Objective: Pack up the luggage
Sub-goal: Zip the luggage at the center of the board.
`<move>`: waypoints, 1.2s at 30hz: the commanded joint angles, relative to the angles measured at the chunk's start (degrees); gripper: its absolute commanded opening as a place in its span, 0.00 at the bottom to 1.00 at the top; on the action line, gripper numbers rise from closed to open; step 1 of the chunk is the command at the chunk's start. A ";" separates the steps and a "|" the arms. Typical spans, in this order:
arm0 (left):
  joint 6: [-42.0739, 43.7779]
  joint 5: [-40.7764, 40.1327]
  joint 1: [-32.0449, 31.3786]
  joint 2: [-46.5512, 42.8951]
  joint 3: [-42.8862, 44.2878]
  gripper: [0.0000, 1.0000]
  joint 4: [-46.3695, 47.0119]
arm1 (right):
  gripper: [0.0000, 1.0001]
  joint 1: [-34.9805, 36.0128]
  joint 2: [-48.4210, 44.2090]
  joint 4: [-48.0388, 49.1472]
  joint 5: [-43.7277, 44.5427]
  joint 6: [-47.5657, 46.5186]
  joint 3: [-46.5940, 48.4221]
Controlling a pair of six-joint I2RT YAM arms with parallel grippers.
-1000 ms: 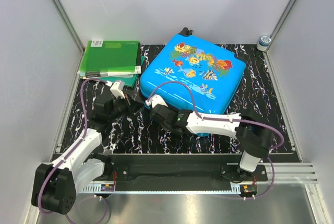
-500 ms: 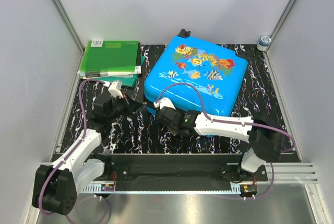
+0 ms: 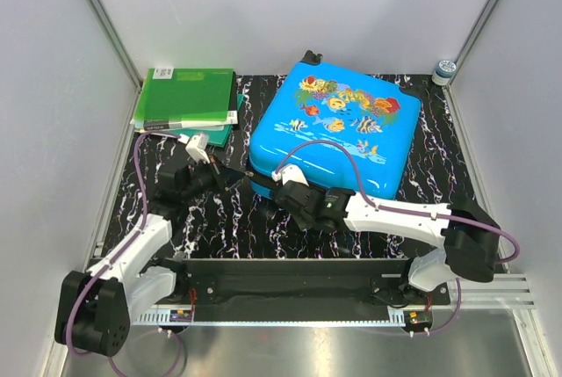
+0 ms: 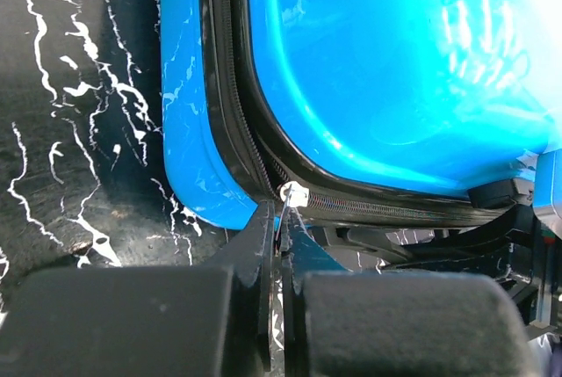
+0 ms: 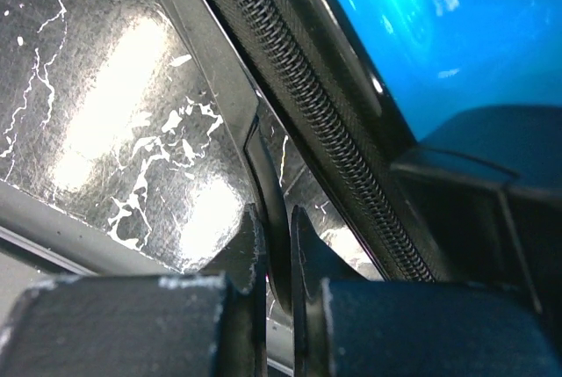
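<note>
The luggage (image 3: pixel 338 135), bright blue with a fish print, lies flat and closed on the black marbled mat. My left gripper (image 3: pixel 233 177) is at its near-left corner. In the left wrist view the gripper (image 4: pixel 283 219) is shut on the silver zipper pull (image 4: pixel 291 194), which sits on the black zipper at the rounded corner of the luggage (image 4: pixel 386 69). My right gripper (image 3: pixel 283 185) is at the luggage's near side. In the right wrist view it (image 5: pixel 274 219) is shut on a thin black handle strip (image 5: pixel 263 162) beside the zipper line.
A stack of green folders (image 3: pixel 187 97) lies at the back left of the mat (image 3: pixel 219 228). A small jar with a blue lid (image 3: pixel 445 69) stands at the back right corner. White walls close in the sides and back.
The luggage has slid and turned to the right. My right arm has stretched out rightward with it. My left gripper has stayed in about the same place.
</note>
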 commanded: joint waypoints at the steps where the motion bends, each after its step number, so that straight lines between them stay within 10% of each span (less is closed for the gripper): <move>1: 5.48 -19.31 5.79 4.05 2.53 0.00 3.91 | 0.00 -2.83 -7.23 -23.91 6.21 18.68 -0.87; 36: 7.86 -22.39 10.63 3.36 0.00 0.00 6.54 | 0.00 -2.39 -14.26 -25.15 0.24 17.73 -4.56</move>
